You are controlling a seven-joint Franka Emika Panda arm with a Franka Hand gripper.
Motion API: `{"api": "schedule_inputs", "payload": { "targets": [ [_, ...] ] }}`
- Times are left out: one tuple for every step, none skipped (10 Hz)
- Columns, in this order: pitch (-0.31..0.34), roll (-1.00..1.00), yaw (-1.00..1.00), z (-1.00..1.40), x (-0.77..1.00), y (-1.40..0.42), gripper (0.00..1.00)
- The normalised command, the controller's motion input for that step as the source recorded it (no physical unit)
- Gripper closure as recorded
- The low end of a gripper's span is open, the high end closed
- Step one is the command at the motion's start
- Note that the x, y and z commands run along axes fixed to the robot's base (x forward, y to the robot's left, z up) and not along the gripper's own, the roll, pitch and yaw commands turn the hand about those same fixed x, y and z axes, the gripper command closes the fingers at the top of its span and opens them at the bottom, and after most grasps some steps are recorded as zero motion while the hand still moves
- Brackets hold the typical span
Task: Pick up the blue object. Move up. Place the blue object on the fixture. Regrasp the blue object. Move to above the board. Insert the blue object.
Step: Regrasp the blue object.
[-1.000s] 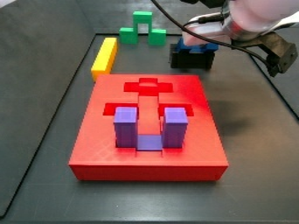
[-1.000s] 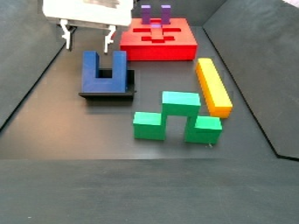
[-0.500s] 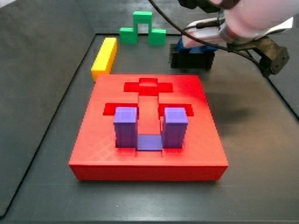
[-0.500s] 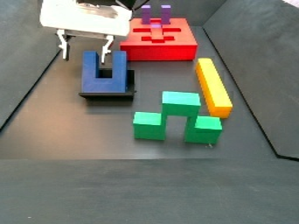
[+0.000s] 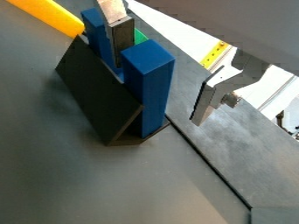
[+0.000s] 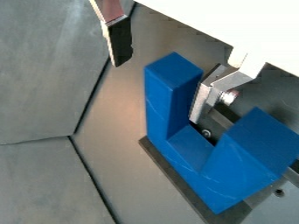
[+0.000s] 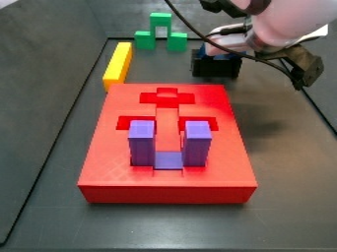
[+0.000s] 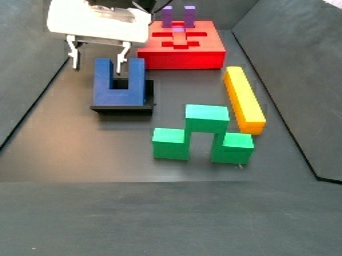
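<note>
the claw is coming down over the blue object, lower than a second ago, fingers spread and gripping nothing. the blue object is sitting on the fixture, arms up, and in a wrist view one finger is hanging outside an arm while the other is dropping into the slot. the regrasp looks to be lining up, with the board waiting behind.

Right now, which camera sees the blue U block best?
A side view shows the blue object whole, on the fixture, the open gripper astride one arm. One wrist view crops it, the other partly hides it; another side view mostly hides it.
</note>
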Motion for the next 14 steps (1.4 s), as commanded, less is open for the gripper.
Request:
{"api": "schedule_inputs", "payload": {
  "targets": [
    [0.029, 0.00, 0.00, -0.03, 0.00, 0.00, 0.00],
    [0.000, 0.02, 0.00, 0.00, 0.00, 0.00, 0.00],
    [0.000, 0.00, 0.00, 0.00, 0.00, 0.00, 1.00],
    [0.000, 0.00, 0.00, 0.00, 0.00, 0.00, 1.00],
    [0.000, 0.00, 0.00, 0.00, 0.00, 0.00, 1.00],
    [0.000, 0.00, 0.00, 0.00, 0.00, 0.00, 1.00],
    [0.000, 0.00, 0.00, 0.00, 0.00, 0.00, 1.00],
    [0.000, 0.00, 0.00, 0.00, 0.00, 0.00, 1.00],
    [0.000, 0.00, 0.00, 0.00, 0.00, 0.00, 1.00],
    [0.000, 0.00, 0.00, 0.00, 0.00, 0.00, 1.00],
    [0.000, 0.00, 0.00, 0.00, 0.00, 0.00, 1.00],
    [0.000, 0.00, 0.00, 0.00, 0.00, 0.00, 1.00],
    [0.000, 0.00, 0.00, 0.00, 0.00, 0.00, 1.00],
    [0.000, 0.00, 0.00, 0.00, 0.00, 0.00, 1.00]
  ]
}}
